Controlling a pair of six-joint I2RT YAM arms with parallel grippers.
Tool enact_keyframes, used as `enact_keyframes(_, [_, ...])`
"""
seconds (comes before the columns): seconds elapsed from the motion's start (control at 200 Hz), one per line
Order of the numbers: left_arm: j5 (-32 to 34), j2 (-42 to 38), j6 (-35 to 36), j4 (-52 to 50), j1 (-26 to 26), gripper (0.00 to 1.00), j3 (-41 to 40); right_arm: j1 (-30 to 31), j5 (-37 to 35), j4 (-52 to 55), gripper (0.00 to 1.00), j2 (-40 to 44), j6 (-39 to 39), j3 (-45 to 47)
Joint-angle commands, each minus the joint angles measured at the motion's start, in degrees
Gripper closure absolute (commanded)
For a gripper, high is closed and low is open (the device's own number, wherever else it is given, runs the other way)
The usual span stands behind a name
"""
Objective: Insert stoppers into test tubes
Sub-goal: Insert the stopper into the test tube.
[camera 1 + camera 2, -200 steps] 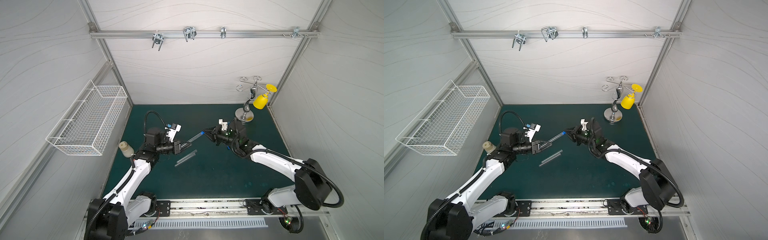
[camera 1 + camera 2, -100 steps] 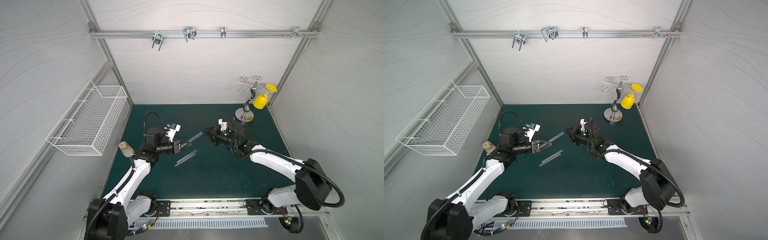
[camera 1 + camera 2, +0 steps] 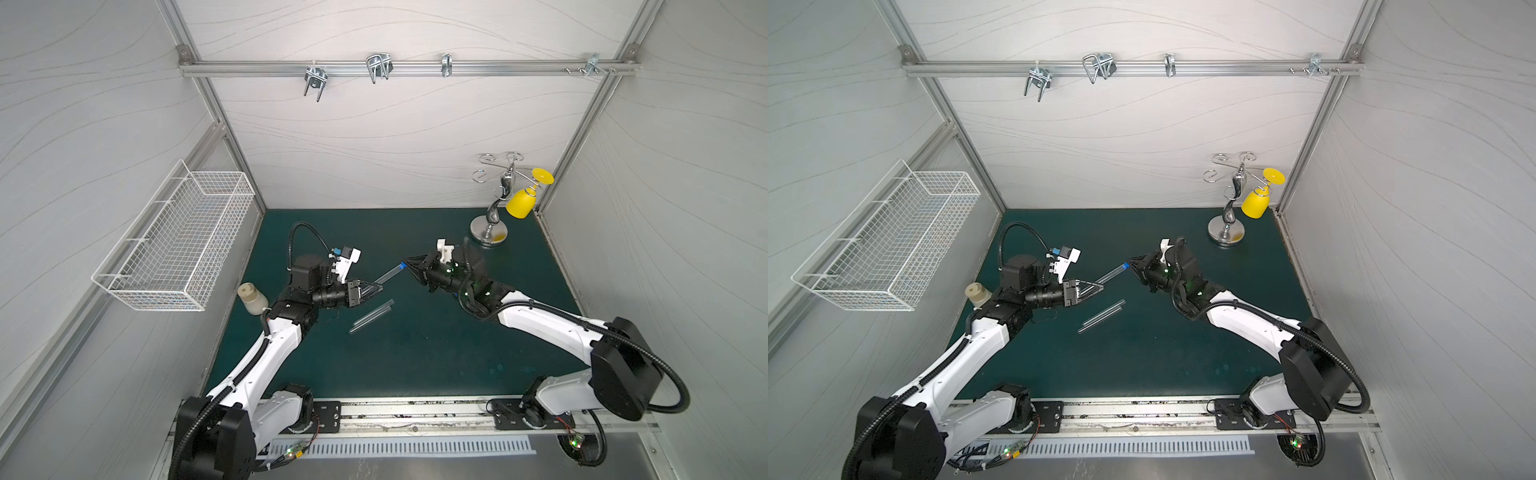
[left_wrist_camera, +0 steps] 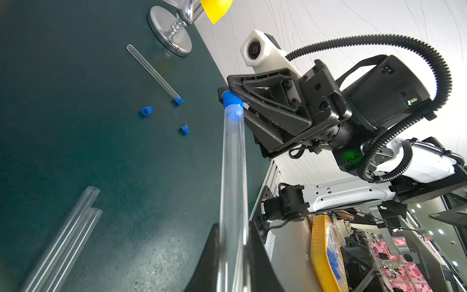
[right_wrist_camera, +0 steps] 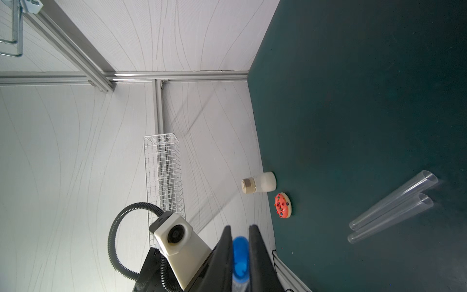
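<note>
Above the worktop point(image 3: 415, 353), your left gripper point(image 3: 375, 287) pinches a test tube point(image 3: 388, 275); the right gripper point(image 3: 408, 264), clamped on a blue stopper point(image 4: 231, 101), looks midway through seating it (two unstoppered tubes point(image 3: 371, 318) wait below). Next: press straight along the tube.

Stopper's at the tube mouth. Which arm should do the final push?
Right, probably. The right tool grips the stopper at the mouth of the tube; the left tool only clamps its far end, as a brace.

Test tubes point(image 3: 371, 316) obstruct centre; nearer mat point(image 3: 415, 365) open.
</note>
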State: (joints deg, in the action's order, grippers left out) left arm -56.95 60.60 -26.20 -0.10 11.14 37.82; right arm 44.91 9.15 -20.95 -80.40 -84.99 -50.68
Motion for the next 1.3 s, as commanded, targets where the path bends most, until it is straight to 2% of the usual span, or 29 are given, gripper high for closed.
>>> enact_keyframes(0.0, [2.2,0.8,-1.3,4.2,0.3,1.00,3.1,3.8,5.0,-0.4,0.87,-0.2,-0.4,-0.7])
enact_keyframes(0.68, [0.7,0.6,-0.6,5.5,0.4,1.00,2.3,5.6,5.7,-1.5,0.86,-2.0,-0.9,-1.1])
enact_keyframes(0.83, [-0.3,0.4,0.8,4.9,0.4,1.00,2.3,2.7,7.4,0.1,0.73,0.5,0.6,-0.7])
enact_keyframes(1.09, [-2.9,0.4,4.7,2.2,0.2,1.00,2.8,-3.6,8.5,8.2,0.60,10.5,7.8,1.6])
enact_keyframes(1.21, [-5.6,0.4,8.2,-0.7,0.1,1.00,3.5,-8.7,11.5,12.5,0.55,16.3,12.4,4.5])
enact_keyframes(1.29, [-7.6,0.5,12.2,-4.1,-0.1,1.00,4.5,-13.2,16.3,14.7,0.54,19.4,17.2,5.3])
